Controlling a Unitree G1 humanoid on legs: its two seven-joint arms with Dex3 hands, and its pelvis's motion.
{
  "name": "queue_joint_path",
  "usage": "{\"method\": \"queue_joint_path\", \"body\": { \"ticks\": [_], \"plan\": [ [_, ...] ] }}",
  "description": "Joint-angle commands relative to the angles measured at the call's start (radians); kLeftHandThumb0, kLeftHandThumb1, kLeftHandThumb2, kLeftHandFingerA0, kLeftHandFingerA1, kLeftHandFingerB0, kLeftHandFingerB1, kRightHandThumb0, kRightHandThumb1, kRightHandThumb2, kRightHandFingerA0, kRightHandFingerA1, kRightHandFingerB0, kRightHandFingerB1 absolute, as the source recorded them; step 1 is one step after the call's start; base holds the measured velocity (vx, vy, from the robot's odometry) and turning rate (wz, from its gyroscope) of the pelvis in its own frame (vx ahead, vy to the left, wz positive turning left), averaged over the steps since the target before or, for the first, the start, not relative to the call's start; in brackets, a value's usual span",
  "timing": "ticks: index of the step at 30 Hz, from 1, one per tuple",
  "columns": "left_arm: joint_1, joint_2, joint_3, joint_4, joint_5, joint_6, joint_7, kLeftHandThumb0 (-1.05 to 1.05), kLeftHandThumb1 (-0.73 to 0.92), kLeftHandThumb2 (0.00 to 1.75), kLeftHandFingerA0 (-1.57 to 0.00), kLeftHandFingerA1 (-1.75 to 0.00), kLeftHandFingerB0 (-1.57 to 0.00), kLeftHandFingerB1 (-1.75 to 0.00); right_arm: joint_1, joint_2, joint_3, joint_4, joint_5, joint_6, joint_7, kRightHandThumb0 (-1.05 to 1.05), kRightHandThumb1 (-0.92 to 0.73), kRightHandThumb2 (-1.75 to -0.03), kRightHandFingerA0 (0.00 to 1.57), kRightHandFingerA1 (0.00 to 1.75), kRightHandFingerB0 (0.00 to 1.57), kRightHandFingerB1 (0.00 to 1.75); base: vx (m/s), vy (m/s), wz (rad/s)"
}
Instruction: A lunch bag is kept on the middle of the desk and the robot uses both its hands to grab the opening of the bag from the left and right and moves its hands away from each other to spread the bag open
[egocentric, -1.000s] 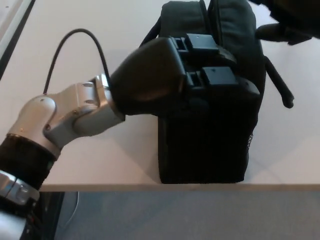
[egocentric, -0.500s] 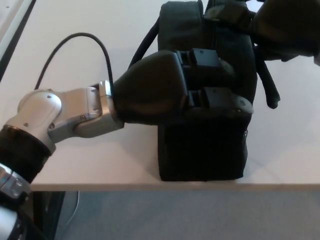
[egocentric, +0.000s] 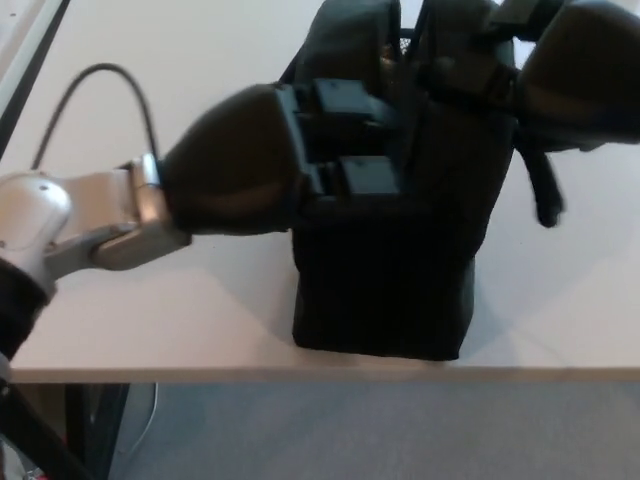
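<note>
Head view: boxy black fabric lunch bag (egocentric: 385, 270)

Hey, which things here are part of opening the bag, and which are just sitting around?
Part of the job:
- black lunch bag
- left robot hand, on its left edge
- right robot hand, at its right edge

Just there:
- white desk
- black wrist cable

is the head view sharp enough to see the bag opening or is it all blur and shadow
Head view: soft, slightly motion-blurred. The black bag and both black hands, left and right, merge into one dark mass, so the opening's edges are hard to make out. The white desk is evenly lit, without harsh glare; only a faint shadow lies beside the bag.
</note>
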Motion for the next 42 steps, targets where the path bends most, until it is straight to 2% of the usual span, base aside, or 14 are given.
{"method": "queue_joint_path", "body": {
  "ticks": [1,2,3,5,7,11,12,13,19,24,26,31,39,42],
  "plan": [
    [0.047,0.055,0.000,0.125,0.059,0.071,0.185,-0.15,0.30,0.94,-1.05,-1.24,-1.01,-1.02,0.064,-0.032,0.005,-0.006,-0.019,-0.063,-0.014,-0.39,-0.61,-0.59,0.48,0.38,0.30,0.31,0.00,0.000,0.00],
    [0.045,0.055,-0.006,0.140,0.067,0.078,0.202,-0.15,0.30,0.94,-1.05,-1.24,-1.01,-1.02,0.066,-0.032,0.004,-0.006,-0.019,-0.064,-0.015,-0.39,-0.61,-0.59,0.48,0.38,0.30,0.31,0.00,0.000,0.00],
    [0.042,0.059,-0.016,0.199,0.075,0.116,0.207,-0.19,0.40,0.77,-1.01,-1.40,-0.99,-0.88,0.071,-0.031,0.003,-0.002,-0.022,-0.069,-0.038,-0.39,-0.60,-0.59,0.49,0.39,0.31,0.31,0.00,0.000,0.00],
    [0.040,0.053,-0.026,0.260,0.073,0.136,0.221,-0.19,0.41,0.69,-1.01,-1.35,-0.99,-0.87,0.078,-0.033,-0.005,-0.017,-0.008,-0.074,-0.014,-0.40,-0.61,-0.60,0.47,0.38,0.28,0.31,0.00,0.000,0.00],
    [0.046,0.033,-0.027,0.363,0.031,0.157,0.179,-0.18,0.37,0.81,-0.94,-1.46,-0.90,-1.26,0.088,-0.035,-0.012,-0.032,0.001,-0.082,-0.002,-0.41,-0.61,-0.60,0.47,0.38,0.32,0.31,0.00,0.000,0.00],
    [0.054,0.000,-0.028,0.500,-0.011,0.188,0.143,-0.20,0.39,0.79,-0.95,-1.45,-1.01,-0.89,0.108,-0.044,-0.029,-0.059,0.024,-0.108,0.016,-0.39,-0.61,-0.59,0.51,0.37,0.41,0.33,0.00,0.000,0.00],
    [0.055,-0.006,-0.027,0.518,-0.020,0.187,0.138,-0.20,0.39,0.79,-0.95,-1.45,-1.01,-0.89,0.114,-0.047,-0.033,-0.064,0.029,-0.114,0.019,-0.39,-0.61,-0.59,0.51,0.37,0.41,0.33,0.00,0.000,0.00],
    [0.074,-0.018,-0.013,0.557,-0.052,0.196,0.102,-0.20,0.45,0.53,-0.97,-1.40,-0.99,-0.69,0.118,-0.050,-0.035,-0.069,0.023,-0.126,0.008,-0.38,-0.60,-0.59,0.52,0.38,0.44,0.34,0.00,0.000,0.00],
    [0.135,-0.057,0.024,0.653,-0.125,0.221,0.063,-0.16,0.43,0.79,-0.99,-1.26,-0.97,-0.95,0.157,-0.058,-0.052,-0.078,0.015,-0.150,-0.006,-0.38,-0.60,-0.58,0.55,0.39,0.44,0.35,0.00,0.000,0.00],
    [0.183,-0.065,0.030,0.650,-0.153,0.223,0.054,-0.12,0.47,0.61,-1.00,-1.22,-0.96,-0.81,0.180,-0.056,-0.056,-0.065,-0.004,-0.171,-0.039,-0.38,-0.61,-0.59,0.55,0.39,0.46,0.35,0.00,0.000,0.00],
    [0.202,-0.071,0.037,0.639,-0.176,0.207,0.034,-0.13,0.50,0.73,-1.01,-1.12,-0.96,-0.78,0.193,-0.059,-0.053,-0.069,-0.009,-0.173,-0.031,-0.40,-0.63,-0.59,0.53,0.39,0.43,0.34,0.00,0.000,0.00],
    [0.213,-0.072,0.027,0.610,-0.183,0.185,0.053,-0.12,0.46,0.88,-1.00,-1.14,-0.96,-0.81,0.206,-0.050,-0.050,-0.055,-0.020,-0.184,-0.064,-0.41,-0.65,-0.59,0.56,0.39,0.42,0.34,0.00,0.000,0.00],
    [0.205,-0.074,0.021,0.564,-0.197,0.161,0.059,-0.15,0.38,0.97,-1.01,-1.13,-0.94,-0.87,0.217,-0.057,-0.051,-0.046,-0.041,-0.198,-0.112,-0.41,-0.65,-0.59,0.57,0.40,0.41,0.33,0.00,0.000,0.00],
    [0.196,-0.057,0.022,0.509,-0.190,0.141,0.091,-0.09,0.46,0.75,-0.91,-1.28,-0.93,-0.74,0.212,-0.064,-0.066,-0.053,-0.017,-0.196,-0.070,-0.40,-0.66,-0.60,0.53,0.39,0.37,0.33,0.00,0.000,0.00]
  ]
}}
